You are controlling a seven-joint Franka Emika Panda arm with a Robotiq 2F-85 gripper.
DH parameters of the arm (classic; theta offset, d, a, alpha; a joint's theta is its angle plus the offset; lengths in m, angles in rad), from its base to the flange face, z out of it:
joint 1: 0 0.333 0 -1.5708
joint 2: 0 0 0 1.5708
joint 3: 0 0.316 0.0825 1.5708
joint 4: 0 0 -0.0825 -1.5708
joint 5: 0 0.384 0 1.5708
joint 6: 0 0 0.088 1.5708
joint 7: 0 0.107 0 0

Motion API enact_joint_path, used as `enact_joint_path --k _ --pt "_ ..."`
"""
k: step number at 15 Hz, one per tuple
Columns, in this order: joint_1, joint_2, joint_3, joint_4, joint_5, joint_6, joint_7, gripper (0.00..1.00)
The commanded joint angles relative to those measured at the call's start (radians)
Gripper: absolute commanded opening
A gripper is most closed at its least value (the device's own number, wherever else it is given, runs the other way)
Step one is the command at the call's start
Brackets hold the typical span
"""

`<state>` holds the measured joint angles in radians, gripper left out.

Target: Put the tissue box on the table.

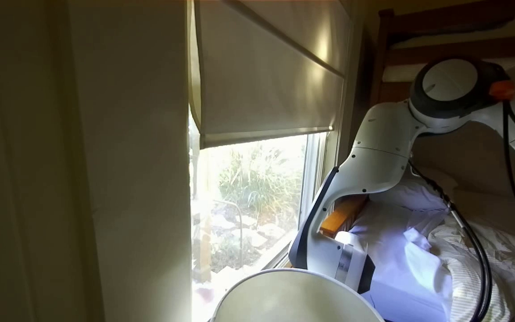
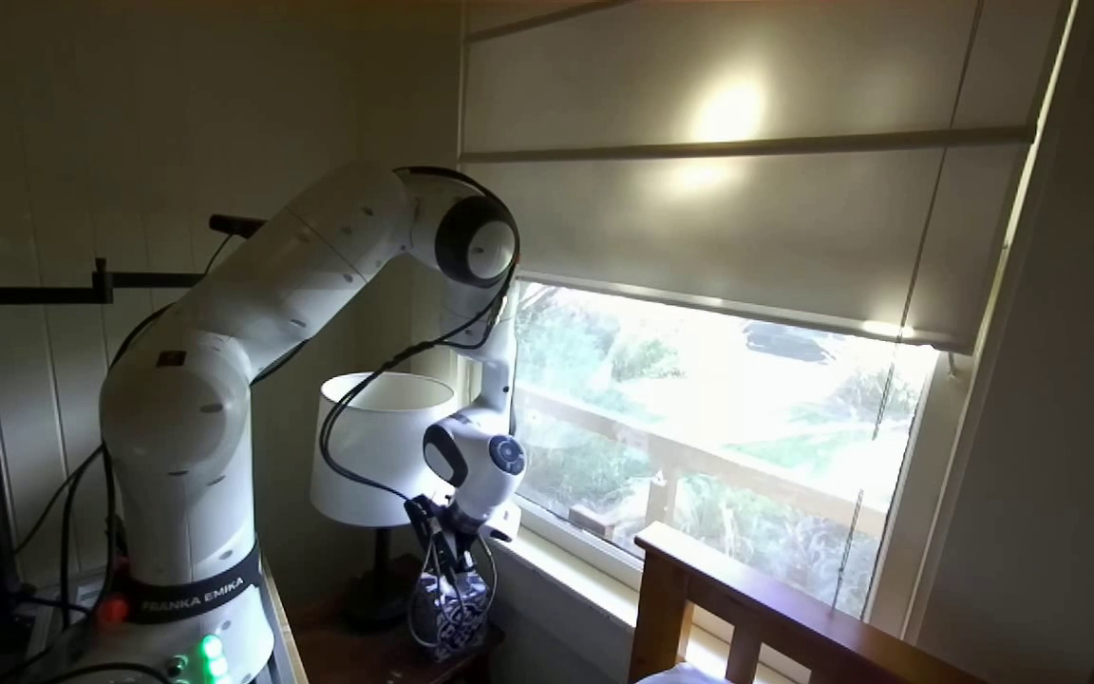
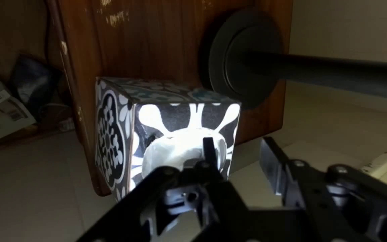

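A pale blind (image 2: 737,214) covers the upper part of a bright window (image 2: 718,408) in both exterior views, with greenery showing through the glass below. A wooden bed (image 2: 794,616) stands at the lower right of the frame in an exterior view, and rumpled bedding (image 1: 405,268) lies at the lower right in an exterior view. The white robot arm (image 2: 295,275) arches from the lower left to the bottom middle in an exterior view. The dark wooden table (image 3: 146,37) takes up the top middle of the wrist view, its finish chipped along the left edge. On it stands a lamp (image 2: 381,456), the white shade left of centre in an exterior view, the round black base at the upper right of the wrist view. The gripper (image 3: 238,151) spreads across the bottom of the wrist view, its fingers (image 3: 270,164) apart with a clear gap between them: one lies in front of the tissue box (image 3: 176,119), over its bright oval hole, the other is to the right of the box. Whether the first touches the box I cannot tell. The box, patterned in black and white, sits upright on the table near its edge, mid-frame in the wrist view, just beside the lamp base. Printed papers (image 3: 10,116) lie at the far left.
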<state>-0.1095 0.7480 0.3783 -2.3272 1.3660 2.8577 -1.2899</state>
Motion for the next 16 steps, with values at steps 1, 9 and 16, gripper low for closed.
enact_joint_path --k 1,9,16 --pt "0.0 0.018 0.001 0.02 0.005 0.004 -0.012 0.73" --pt "0.026 -0.101 -0.017 -0.166 0.038 0.157 0.121 1.0" --pt "0.185 -0.327 -0.037 -0.449 0.033 0.394 0.475 1.0"
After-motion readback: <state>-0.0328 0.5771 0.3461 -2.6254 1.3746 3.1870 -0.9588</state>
